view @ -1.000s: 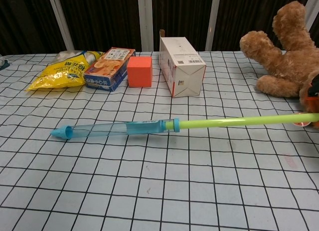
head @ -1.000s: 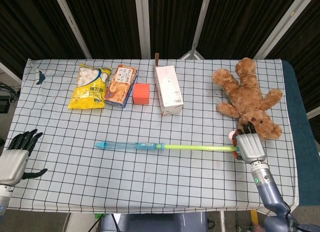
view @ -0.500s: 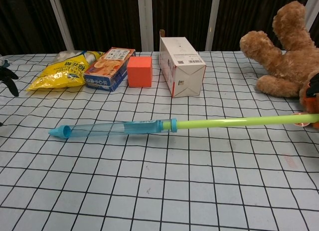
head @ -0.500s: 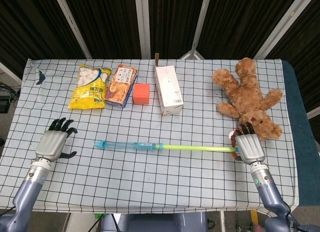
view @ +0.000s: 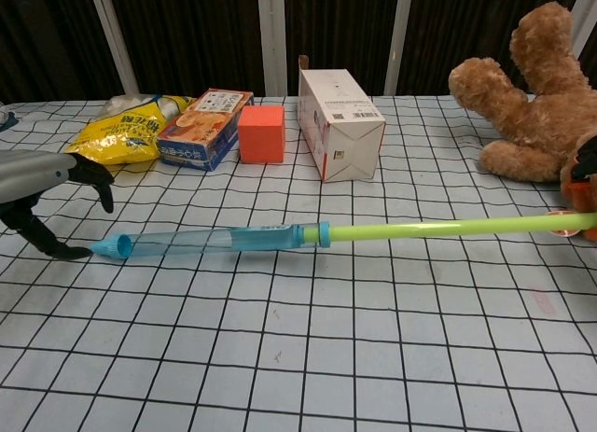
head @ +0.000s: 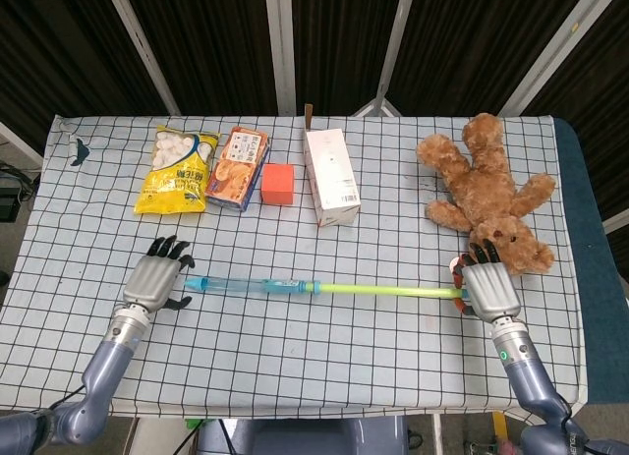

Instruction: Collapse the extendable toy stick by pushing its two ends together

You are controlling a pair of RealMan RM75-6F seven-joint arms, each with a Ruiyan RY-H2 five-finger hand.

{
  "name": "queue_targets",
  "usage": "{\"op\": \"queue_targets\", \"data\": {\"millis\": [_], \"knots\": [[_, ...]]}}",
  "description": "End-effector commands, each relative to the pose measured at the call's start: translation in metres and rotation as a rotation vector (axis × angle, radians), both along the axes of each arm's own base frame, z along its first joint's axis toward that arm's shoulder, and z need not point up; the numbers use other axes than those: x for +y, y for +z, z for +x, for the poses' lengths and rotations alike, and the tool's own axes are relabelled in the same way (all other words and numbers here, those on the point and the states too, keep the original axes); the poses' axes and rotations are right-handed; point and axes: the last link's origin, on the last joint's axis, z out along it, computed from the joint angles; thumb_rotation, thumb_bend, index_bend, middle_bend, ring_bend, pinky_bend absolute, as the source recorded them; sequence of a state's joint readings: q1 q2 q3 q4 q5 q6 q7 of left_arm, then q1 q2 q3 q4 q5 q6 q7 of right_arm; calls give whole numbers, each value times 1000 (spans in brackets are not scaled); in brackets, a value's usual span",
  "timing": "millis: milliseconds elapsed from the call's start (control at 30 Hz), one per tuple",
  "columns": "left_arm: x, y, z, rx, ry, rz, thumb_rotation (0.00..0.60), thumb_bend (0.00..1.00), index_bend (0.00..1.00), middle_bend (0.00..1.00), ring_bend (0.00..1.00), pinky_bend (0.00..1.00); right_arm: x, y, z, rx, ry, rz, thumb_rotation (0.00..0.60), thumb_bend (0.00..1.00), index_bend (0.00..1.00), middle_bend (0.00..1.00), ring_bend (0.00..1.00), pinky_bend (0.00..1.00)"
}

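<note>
Left hand (head: 155, 281) at the stick's blue tip, fingers spread, gripping nothing; thumb just beside the tip. Extendable toy stick (head: 324, 288) lies fully extended across the checkered table (head: 295, 347), blue barrel left, green rod right. Right hand (head: 488, 286) holds the rod's far end, beside teddy bear (head: 488, 192).

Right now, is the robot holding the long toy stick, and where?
The right hand holds the toy stick at its yellow-green end. The left hand is open beside the blue tip, gripping nothing.
</note>
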State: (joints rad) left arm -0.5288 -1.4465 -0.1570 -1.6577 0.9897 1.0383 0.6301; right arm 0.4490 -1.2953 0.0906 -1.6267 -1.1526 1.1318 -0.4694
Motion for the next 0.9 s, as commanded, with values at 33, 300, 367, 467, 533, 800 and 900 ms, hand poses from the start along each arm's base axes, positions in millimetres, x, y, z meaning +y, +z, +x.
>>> {"op": "queue_targets", "data": {"millis": [33, 300, 367, 467, 533, 800, 900], "knots": [[4, -9, 6, -7, 8, -8, 600, 365, 363, 120, 0, 1, 0, 0, 0, -4, 0, 0, 600, 353, 710, 338, 114, 0], [6, -17, 8, 15, 7, -11, 600, 368, 364, 119, 0, 2, 0, -1, 0, -5, 3, 4, 600, 353, 712, 338, 115, 0], [7, -19, 9, 18, 8, -12, 600, 368, 365, 119, 0, 2, 0, -1, 1, -7, 5, 4, 600, 353, 714, 338, 115, 0], [9, -23, 11, 22, 7, -16, 600, 368, 373, 121, 0, 2, 0, -1, 1, -11, 6, 3, 600, 355, 717, 338, 115, 0], [9, -26, 12, 20, 9, -21, 600, 368, 377, 121, 0, 2, 0, -1, 2, -15, 6, 4, 600, 355, 720, 338, 115, 0], [7, -39, 17, 13, 8, -38, 600, 426, 395, 129, 0, 2, 0, -1, 1, -19, 4, 2, 600, 355, 720, 338, 115, 0], [7, -40, 17, 10, 7, -37, 600, 495, 427, 137, 0, 2, 0, -1, 0, -14, 7, 1, 600, 355, 720, 338, 115, 0]]}}
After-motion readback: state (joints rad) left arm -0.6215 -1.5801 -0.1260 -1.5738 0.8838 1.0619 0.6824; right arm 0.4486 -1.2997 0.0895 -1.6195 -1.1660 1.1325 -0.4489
